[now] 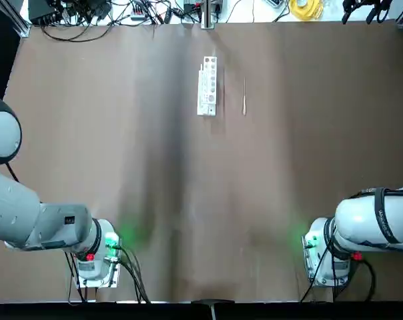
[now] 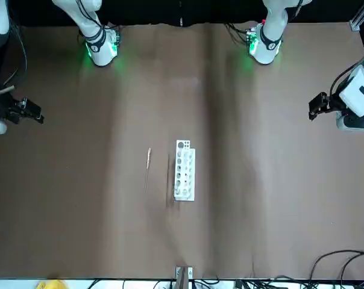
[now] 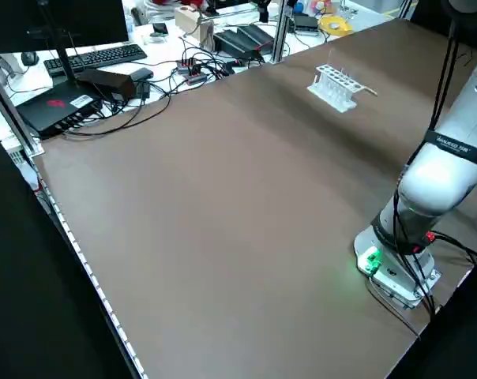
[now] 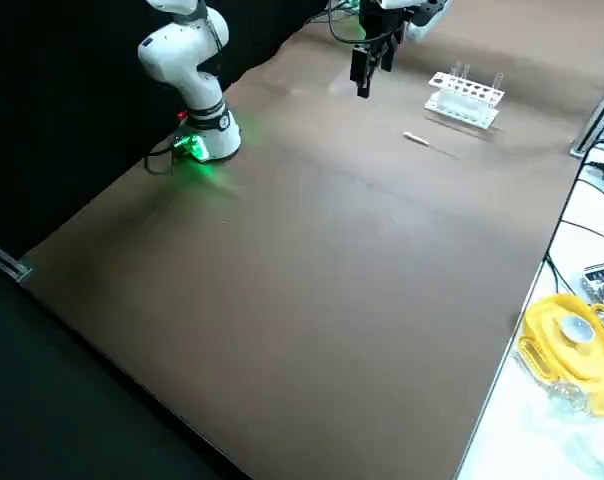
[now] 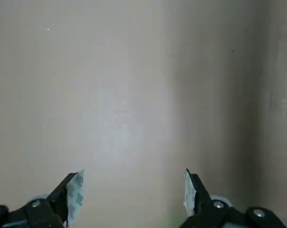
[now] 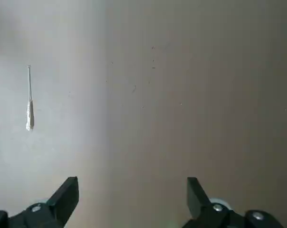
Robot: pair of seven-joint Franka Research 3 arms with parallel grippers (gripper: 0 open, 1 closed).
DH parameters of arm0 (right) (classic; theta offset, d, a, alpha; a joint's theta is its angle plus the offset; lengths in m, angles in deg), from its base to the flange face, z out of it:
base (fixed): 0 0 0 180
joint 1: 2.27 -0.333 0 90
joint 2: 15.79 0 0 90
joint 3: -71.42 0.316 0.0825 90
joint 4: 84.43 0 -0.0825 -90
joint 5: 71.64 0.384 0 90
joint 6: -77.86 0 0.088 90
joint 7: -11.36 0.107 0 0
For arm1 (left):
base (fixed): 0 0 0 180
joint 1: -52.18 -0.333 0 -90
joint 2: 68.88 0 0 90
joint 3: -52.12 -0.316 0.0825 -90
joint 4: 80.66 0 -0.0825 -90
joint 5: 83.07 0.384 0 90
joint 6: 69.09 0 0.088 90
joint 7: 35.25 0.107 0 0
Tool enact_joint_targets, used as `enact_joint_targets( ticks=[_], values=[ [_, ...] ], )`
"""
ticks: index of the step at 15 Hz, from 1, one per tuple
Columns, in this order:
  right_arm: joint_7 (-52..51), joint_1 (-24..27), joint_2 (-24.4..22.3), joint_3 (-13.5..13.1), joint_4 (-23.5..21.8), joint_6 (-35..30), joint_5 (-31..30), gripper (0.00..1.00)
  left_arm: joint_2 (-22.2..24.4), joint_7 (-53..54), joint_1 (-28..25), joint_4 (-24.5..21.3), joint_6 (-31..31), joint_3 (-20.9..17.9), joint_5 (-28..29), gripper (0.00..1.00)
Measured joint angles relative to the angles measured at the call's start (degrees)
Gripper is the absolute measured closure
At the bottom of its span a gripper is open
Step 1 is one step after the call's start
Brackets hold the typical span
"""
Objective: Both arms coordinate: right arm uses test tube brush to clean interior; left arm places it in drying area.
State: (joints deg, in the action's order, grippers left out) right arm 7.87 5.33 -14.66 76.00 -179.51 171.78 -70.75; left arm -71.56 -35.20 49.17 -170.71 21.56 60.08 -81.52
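**Both arms held back, brush and rack alone on the far half of the bench**

The brown bench is nearly bare. Out toward its far edge, roughly on the centre line, lies the drying area, a small white rack with a row of round holes, its long side running away from the robot. In the side views a few thin clear tubes stand up out of it. Just beside the rack, on the robot's right and not touching it, the test tube brush lies flat on the bench, parallel to the rack.

Neither arm is near them. The left arm rises from its green-lit base at the near left corner and the left gripper hangs over the left half of the bench, well apart from the rack. Its wrist camera shows its fingers spread wide with only bench surface between them. The right arm stands at the near right corner, and the right gripper hovers over the right side, also far from the brush. Its fingers are likewise wide apart and holding nothing; the brush shows small and distant in its wrist view.

Behind the far edge, cables, a keyboard and a yellow object sit on a white worktop.
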Motion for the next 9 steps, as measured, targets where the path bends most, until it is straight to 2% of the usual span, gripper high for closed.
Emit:
enact_joint_targets(
  ticks=[9],
  values=[
    [-0.05, 0.22, 0.0, 0.0, 0.0, 0.0, 0.0, 0.0, -0.81, -0.11, 0.76, -0.31, -0.67, 0.63, -0.03, 0.0]
  ],
)
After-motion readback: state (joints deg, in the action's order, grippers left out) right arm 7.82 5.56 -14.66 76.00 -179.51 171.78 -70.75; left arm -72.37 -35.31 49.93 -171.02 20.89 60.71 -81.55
